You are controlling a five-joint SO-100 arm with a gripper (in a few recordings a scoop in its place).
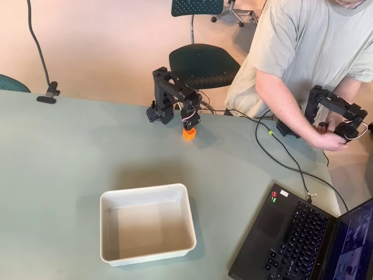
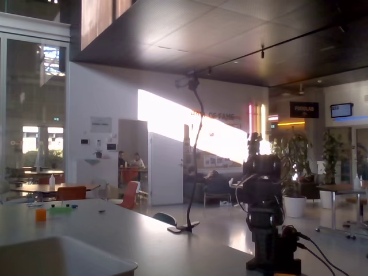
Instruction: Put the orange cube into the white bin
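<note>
The orange cube [image 1: 189, 133] rests on the grey-green table near its far edge, in the overhead view. My black gripper [image 1: 190, 121] points down right over it, fingertips a little above the cube's top. Whether the jaws are closing on the cube is too small to tell. The white bin [image 1: 111, 201] lies empty nearer the front of the table, well below and left of the cube. In the fixed view the bin's rim [image 2: 69, 248] shows at the bottom left and my arm [image 2: 262, 190] is a dark silhouette at the right.
An open laptop [image 1: 303, 239] sits at the front right, and a black cable [image 1: 280, 157] runs to it across the table. A gooseneck clamp [image 1: 49, 93] grips the far left edge. A person sits behind the table at the right. Small orange and green items [image 2: 50, 213] lie far off.
</note>
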